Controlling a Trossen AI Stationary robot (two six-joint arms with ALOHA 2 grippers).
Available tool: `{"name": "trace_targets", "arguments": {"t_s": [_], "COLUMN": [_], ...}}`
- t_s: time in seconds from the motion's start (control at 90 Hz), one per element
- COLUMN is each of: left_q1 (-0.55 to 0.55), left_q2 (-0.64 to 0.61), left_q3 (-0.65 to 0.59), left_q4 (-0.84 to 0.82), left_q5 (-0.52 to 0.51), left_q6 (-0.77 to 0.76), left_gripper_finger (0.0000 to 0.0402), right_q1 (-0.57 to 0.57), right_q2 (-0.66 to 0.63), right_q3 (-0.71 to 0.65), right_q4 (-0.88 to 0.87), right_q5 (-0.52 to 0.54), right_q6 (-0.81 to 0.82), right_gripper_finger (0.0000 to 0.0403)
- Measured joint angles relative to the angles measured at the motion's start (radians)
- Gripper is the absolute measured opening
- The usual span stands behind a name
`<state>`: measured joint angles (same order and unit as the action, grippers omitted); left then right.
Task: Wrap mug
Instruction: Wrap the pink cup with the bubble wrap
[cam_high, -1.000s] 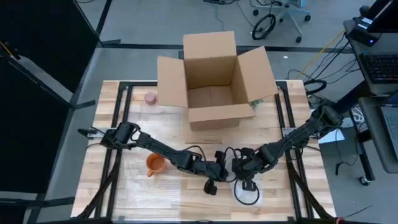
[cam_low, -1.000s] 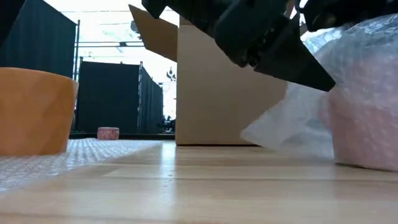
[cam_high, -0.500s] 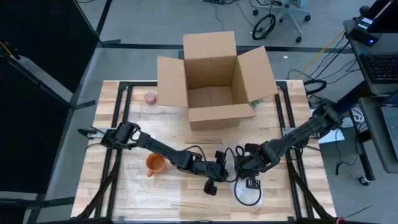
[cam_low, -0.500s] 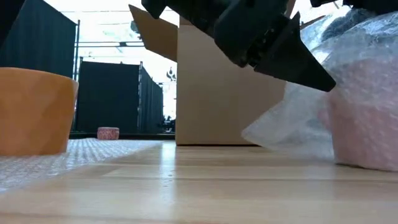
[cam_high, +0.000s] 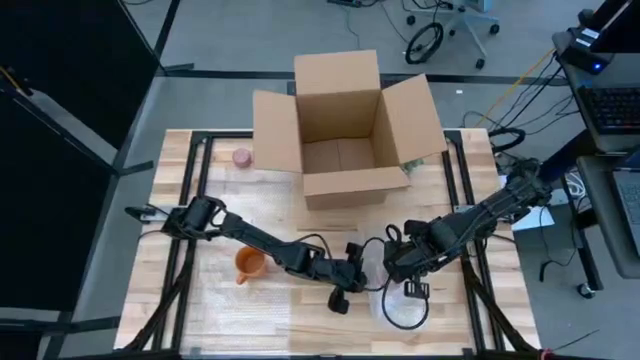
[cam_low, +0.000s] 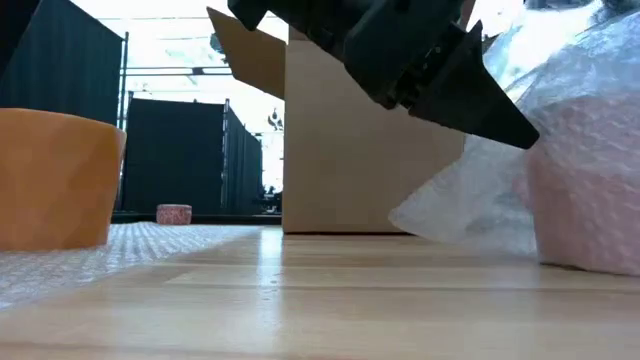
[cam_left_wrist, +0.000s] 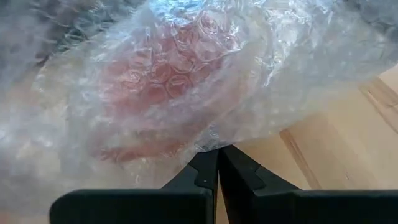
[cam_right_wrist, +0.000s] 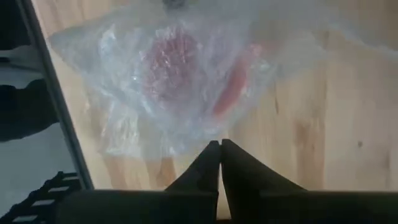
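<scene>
Both arms meet near the front middle of the wooden table (cam_high: 215, 305). The left gripper (cam_left_wrist: 218, 163) has its two dark fingers pressed together on an edge of the bubble wrap (cam_left_wrist: 186, 93), pinching the sheet. Through the plastic a pink mug (cam_left_wrist: 158, 87) shows as a reddish blur, right in front of the fingertips.

The right gripper (cam_right_wrist: 220, 149) is empty and clear of the bubble wrap (cam_right_wrist: 168, 74), fingers tight together; from its wrist camera the pink mug (cam_right_wrist: 171, 59) lies beneath the film on the table, apart from the fingers. In the overhead view this gripper (cam_high: 410, 288) sits just right of the left gripper (cam_high: 350, 275), with the clear bundle (cam_high: 385, 290) between and below them.

From table height, the wrapped mug (cam_low: 585, 190) stands at the right, the plastic draped over it and trailing out to the side — a dark gripper body (cam_low: 430, 70) hangs over it and hides part of the cardboard box (cam_low: 350, 150) behind.

Other things around: an orange mug (cam_high: 249, 264) stands unwrapped on a flat sheet of bubble wrap (cam_high: 230, 300), left of the grippers and close under the left arm. The open cardboard box (cam_high: 345, 125) sits at the far middle of the table, flaps spread. A small pink object (cam_high: 242, 157) rests just beside the box's left flap — what it is cannot be told.
</scene>
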<state>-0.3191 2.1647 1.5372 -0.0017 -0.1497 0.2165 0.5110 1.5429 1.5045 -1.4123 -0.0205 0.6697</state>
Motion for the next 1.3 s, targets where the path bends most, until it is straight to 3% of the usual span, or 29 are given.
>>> {"name": "trace_targets", "arguments": {"t_s": [0.156,0.289,0.467,0.811,1.044,1.3], "left_q1": [0.000,0.000,0.000,0.000,0.000,0.000], "left_q2": [0.000,0.000,0.000,0.000,0.000,0.000], "left_q3": [0.000,0.000,-0.002,-0.002,-0.002,-0.002], "left_q4": [0.001,0.002,-0.004,0.003,0.000,0.002], "left_q5": [0.000,0.000,0.000,0.000,0.000,0.000], "left_q6": [0.002,0.002,0.000,0.000,0.000,0.001], "left_gripper_finger": [0.0000,0.0000,0.0000,0.0000,0.0000,0.0000], "right_q1": [0.000,0.007,0.008,0.030,0.044,0.042], "right_q2": [0.000,-0.001,0.032,0.039,0.038,0.028], "right_q3": [0.085,0.080,-0.070,-0.287,-0.437,-0.626], "right_q4": [-0.007,0.207,0.403,0.437,0.652,0.838], "right_q5": [0.070,0.177,0.179,0.152,0.094,0.099], "right_q6": [-0.021,-0.119,-0.192,-0.020,0.023,0.098], "right_gripper_finger": [0.0000,0.0000,0.0000,0.0000,0.0000,0.0000]}}
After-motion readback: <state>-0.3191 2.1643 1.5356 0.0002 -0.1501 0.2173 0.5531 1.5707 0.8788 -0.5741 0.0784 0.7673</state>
